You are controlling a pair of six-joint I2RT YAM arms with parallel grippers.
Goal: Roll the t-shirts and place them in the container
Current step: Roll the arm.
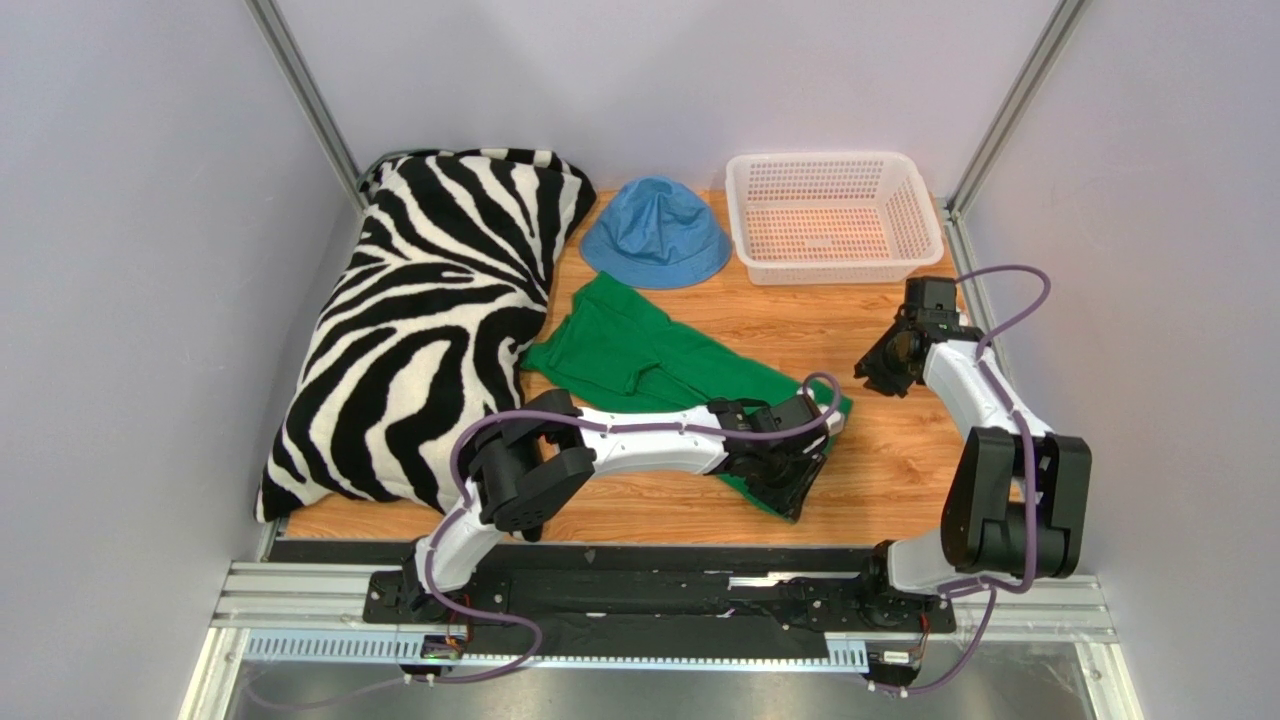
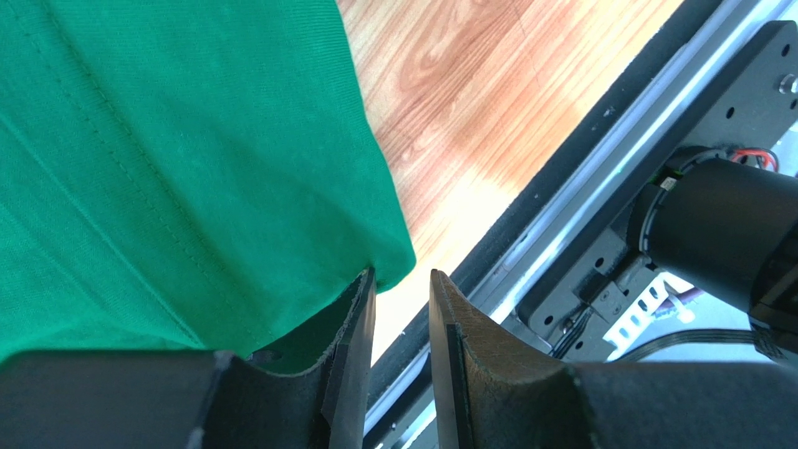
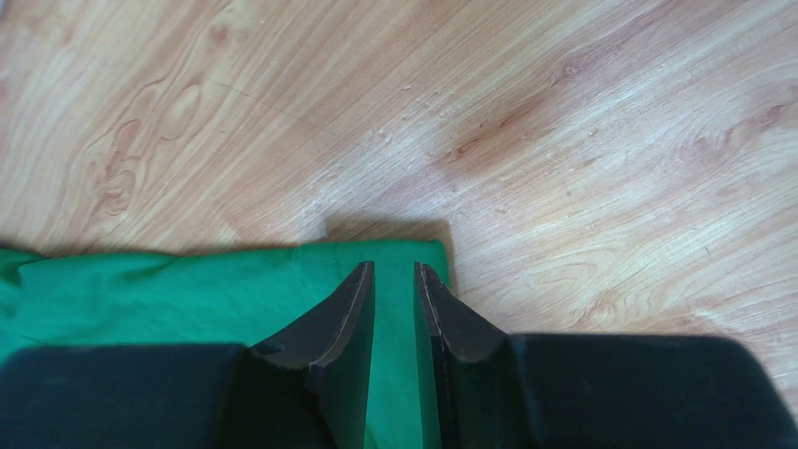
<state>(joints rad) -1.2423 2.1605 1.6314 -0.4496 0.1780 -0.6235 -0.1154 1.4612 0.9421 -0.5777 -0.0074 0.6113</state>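
The green t-shirt (image 1: 646,353) lies partly folded on the wooden table (image 1: 902,465), stretching from beside the pillow toward the near right. My left gripper (image 1: 789,468) hovers at its near right corner. In the left wrist view the left gripper (image 2: 403,273) is open, the t-shirt (image 2: 169,168) corner touching the outside tip of one finger with nothing between the jaws. My right gripper (image 1: 887,365) stands by the shirt's right end. Seen from the right wrist, the right gripper (image 3: 393,266) has its jaws narrowly parted above the flat t-shirt (image 3: 187,299) corner, pinching nothing.
A zebra-striped pillow (image 1: 421,315) fills the table's left side. A blue bucket hat (image 1: 657,233) sits at the back centre, and a white plastic basket (image 1: 819,159) at the back right. The table's near edge and metal rail (image 2: 562,234) lie just past the shirt corner.
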